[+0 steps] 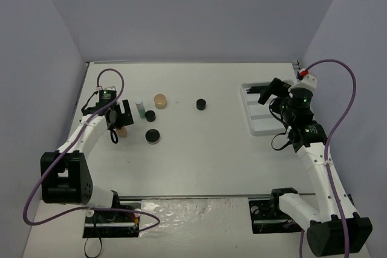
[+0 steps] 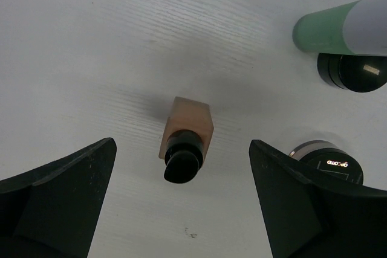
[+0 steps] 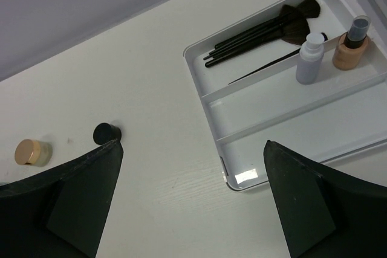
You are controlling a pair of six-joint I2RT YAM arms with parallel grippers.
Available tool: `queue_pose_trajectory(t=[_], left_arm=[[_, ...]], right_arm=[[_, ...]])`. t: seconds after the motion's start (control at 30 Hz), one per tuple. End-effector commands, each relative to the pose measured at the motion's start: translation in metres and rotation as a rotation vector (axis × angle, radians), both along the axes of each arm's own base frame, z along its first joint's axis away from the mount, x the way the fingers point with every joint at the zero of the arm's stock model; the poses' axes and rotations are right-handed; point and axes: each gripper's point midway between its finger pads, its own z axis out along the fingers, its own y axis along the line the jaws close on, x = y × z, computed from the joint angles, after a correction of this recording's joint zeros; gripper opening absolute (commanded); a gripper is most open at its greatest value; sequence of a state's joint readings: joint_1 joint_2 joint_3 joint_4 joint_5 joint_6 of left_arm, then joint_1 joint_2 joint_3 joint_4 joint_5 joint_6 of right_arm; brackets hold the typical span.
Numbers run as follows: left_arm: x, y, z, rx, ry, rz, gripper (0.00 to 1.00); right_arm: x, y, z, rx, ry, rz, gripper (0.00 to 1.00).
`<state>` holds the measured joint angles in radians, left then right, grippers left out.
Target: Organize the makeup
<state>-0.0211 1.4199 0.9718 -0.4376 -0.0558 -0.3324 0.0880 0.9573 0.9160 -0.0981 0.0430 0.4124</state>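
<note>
Left wrist view: left gripper jaws stand apart; tan bottle sits centred between them, upright, cap uppermost.

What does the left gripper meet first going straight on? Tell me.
The tan bottle with the black cap, centred between the left gripper's open jaws. Depth is unclear, but nothing shows before it.

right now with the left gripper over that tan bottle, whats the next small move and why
Probably lower the left gripper straight down and close it on the tan bottle. Its jaws stand open on either side of the bottle, with the dark cap centred between them and nothing touching yet. The white tray already holds brushes, so this bottle likely goes there next.
</note>
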Motion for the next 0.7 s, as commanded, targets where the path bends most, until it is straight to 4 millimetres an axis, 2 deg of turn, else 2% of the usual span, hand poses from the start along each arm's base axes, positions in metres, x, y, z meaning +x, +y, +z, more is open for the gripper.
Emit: queue_pose_trajectory(t=[0.0, 0.23, 0.33, 0.57, 0.67], left_arm=[[0.028, -0.013, 0.025, -0.064, -0.094, -0.087, 0.87], [0.028, -0.018, 0.006, -0.095, -0.048, -0.096, 0.72], [0.028, -0.018, 0.003, -0.094, -0.034, -0.092, 0.62], [0.026, -0.016, 0.004, -0.089, -0.034, -0.085, 0.24], [0.025, -0.016, 0.015, -0.087, -0.053, -0.085, 0.05]], right_arm=[[0.0, 0.013, 0.017, -0.016, -0.07, 0.062, 1.0], [-0.002, 0.016, 0.017, -0.043, -0.071, 0.074, 1.0], [-0.003, 0.017, 0.016, -0.042, -0.07, 0.077, 1.0], [-0.004, 0.017, 0.014, -0.046, -0.069, 0.075, 1.0], [-0.003, 0.017, 0.014, -0.046, -0.067, 0.076, 1.0]])
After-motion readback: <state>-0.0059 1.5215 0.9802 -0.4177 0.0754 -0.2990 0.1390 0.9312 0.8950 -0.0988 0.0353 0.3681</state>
